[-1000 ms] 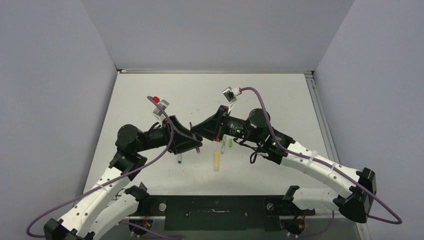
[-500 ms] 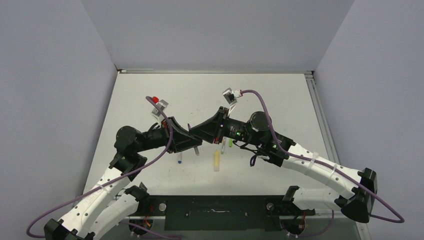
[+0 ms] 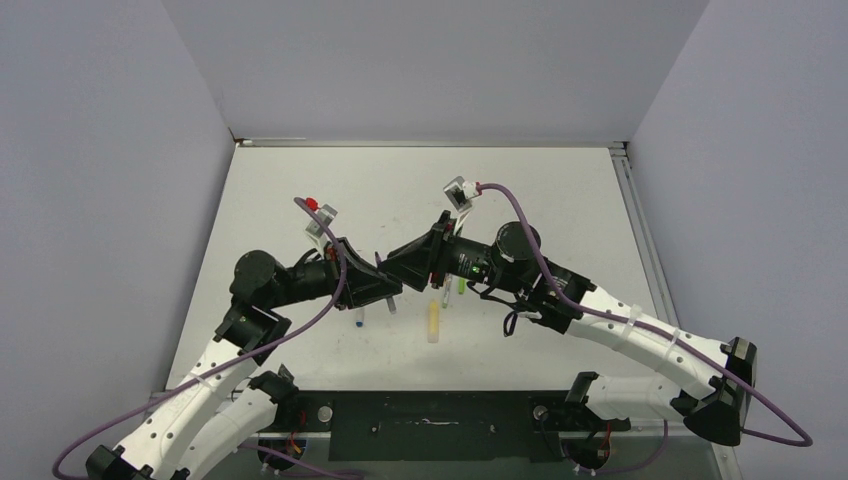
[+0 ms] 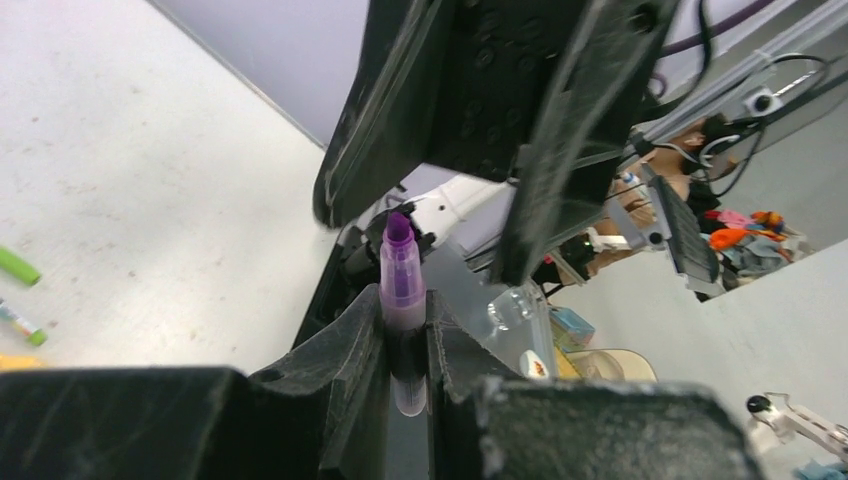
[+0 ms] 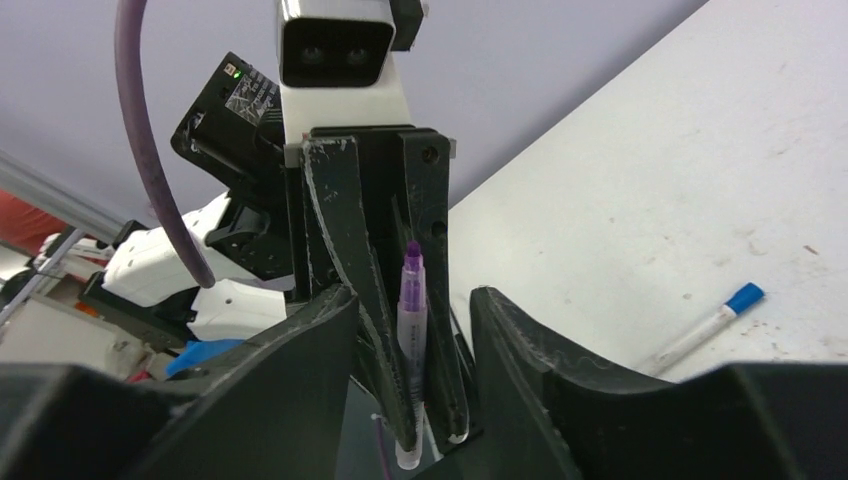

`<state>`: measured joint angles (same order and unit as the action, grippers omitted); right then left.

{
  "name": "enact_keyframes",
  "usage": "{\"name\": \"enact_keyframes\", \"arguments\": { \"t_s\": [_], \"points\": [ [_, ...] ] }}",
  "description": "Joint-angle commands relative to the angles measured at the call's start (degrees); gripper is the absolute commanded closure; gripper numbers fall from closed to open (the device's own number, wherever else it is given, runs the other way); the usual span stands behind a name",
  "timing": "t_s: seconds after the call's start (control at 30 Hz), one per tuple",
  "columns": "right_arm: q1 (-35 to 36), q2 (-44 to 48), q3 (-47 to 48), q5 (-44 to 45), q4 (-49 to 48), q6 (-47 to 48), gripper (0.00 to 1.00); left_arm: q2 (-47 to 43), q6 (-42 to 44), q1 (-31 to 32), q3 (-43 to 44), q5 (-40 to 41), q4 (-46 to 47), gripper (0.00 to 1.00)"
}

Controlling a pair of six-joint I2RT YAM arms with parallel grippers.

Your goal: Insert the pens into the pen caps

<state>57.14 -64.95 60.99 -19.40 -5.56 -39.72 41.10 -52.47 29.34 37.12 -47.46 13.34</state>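
Purple pen held off table, mid-scene, where 2 arms meet. Left gripper clenched on its lower barrel, tip toward right gripper. Right gripper released: fingers spread either side of pen, seemingly not touching.

Pen looks light, stiff, slick, thin, so likely to pivot. Best hold: mid-barrel, square, clear of tip.

Yellow marker and blue-tipped pen lie on table, near side.
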Motion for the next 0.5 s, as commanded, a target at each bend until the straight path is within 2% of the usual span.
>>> {"name": "enact_keyframes", "arguments": {
  "t_s": [0.0, 0.1, 0.27, 0.47],
  "points": [
    [0.14, 2.1, 5.01, 6.27, 6.22, 6.17, 0.47, -0.72, 10.96, -0.72, 3.3, 2.96, -12.61, 1.0],
    [0.14, 1.45, 6.59, 12.01, 11.5, 8.65, 0.44, -0.84, 15.3, -0.93, 3.65, 4.23, -18.82, 1.0],
    [-0.22, -2.85, 10.4, 27.65, 21.86, 10.14, 0.45, -1.21, 21.32, -1.22, 3.66, 6.14, -25.29, 1.0],
    [-1.0, -9.53, 12.94, 35.05, 26.69, 10.41, 0.45, -2.52, 24.83, -1.22, 2.46, 6.78, -28.02, 1.0]
  ]
}}
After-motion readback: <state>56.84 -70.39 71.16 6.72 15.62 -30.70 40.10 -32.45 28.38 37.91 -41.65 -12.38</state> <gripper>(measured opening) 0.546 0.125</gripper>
